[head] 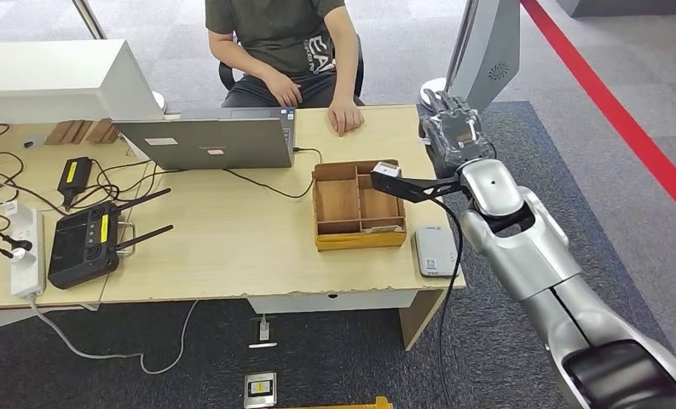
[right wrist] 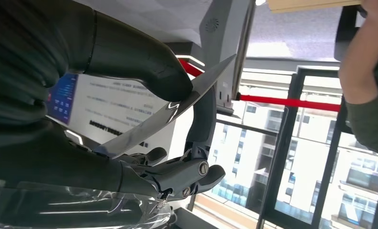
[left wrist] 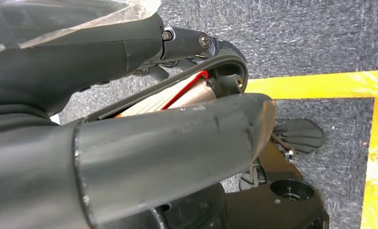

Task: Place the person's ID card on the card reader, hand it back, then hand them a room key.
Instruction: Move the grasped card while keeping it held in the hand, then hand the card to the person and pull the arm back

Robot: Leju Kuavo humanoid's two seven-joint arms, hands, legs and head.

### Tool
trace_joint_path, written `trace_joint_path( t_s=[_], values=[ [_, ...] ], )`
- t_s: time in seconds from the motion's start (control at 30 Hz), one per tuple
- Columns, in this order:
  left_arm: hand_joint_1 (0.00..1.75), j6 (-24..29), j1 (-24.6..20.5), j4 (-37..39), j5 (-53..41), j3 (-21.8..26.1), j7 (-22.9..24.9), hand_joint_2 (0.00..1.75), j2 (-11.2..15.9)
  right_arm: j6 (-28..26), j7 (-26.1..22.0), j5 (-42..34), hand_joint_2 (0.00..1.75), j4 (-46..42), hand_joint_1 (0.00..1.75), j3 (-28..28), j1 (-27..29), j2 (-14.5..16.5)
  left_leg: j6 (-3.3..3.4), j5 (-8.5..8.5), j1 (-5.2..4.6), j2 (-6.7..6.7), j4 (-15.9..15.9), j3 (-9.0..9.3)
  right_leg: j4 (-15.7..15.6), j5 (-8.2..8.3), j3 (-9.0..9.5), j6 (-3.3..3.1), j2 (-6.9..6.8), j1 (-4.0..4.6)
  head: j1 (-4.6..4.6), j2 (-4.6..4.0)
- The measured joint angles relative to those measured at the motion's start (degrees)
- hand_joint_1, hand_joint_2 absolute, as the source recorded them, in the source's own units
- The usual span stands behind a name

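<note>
My right hand (head: 453, 129) is raised over the table's far right corner, level with the seated person (head: 283, 38). In the right wrist view its thumb and a finger (right wrist: 203, 119) pinch a thin glossy card (right wrist: 177, 109), seen nearly edge-on; I cannot read its face. The white card reader (head: 436, 251) lies flat at the table's near right corner, with nothing on it. The person's hand (head: 345, 118) rests palm down on the far edge. My left hand (left wrist: 177, 152) hangs over the floor, holding nothing, thumb and fingers apart.
A wooden compartment box (head: 357, 204) sits left of the reader. An open laptop (head: 210, 136), a black controller (head: 83, 243), a power strip (head: 26, 256) and tangled cables cover the table's left half. A grey stand (head: 488, 51) rises behind my right hand.
</note>
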Motion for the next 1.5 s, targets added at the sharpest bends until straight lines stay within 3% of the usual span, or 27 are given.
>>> trace_joint_path(
  t_s=[0.23, 0.53, 1.5],
  values=[
    [0.00, 0.0, 0.0, 0.0, -0.3, 0.0, 0.4, 0.00, -0.2, -2.0, -1.4, -2.3, 1.75, 5.2, 1.75, 3.6, -4.6, 3.9, -0.01, 0.00, 0.01, 0.00, 0.0, -0.04, 0.0, 0.01, -0.05, -0.01, 0.01, 0.01, 0.01, 0.00],
    [0.00, 0.1, 0.1, 0.0, 0.2, -0.3, 0.8, 0.00, -0.2, -5.4, -1.6, -5.5, 1.75, 14.5, 1.75, 7.5, -9.2, 6.4, -0.01, 0.00, 0.01, -0.01, 0.0, -0.07, 0.0, 0.01, -0.07, -0.02, -0.01, 0.02, 0.02, 0.00],
    [0.00, 2.0, 0.3, 0.0, 3.1, -0.3, 2.1, 0.00, 0.0, -10.1, -1.6, -9.6, 1.75, 27.7, 1.75, 10.6, -12.4, 7.4, -0.01, 0.01, 0.01, -0.01, 0.0, -0.05, 0.0, 0.01, -0.08, -0.02, -0.01, 0.02, 0.01, 0.00]
  ],
)
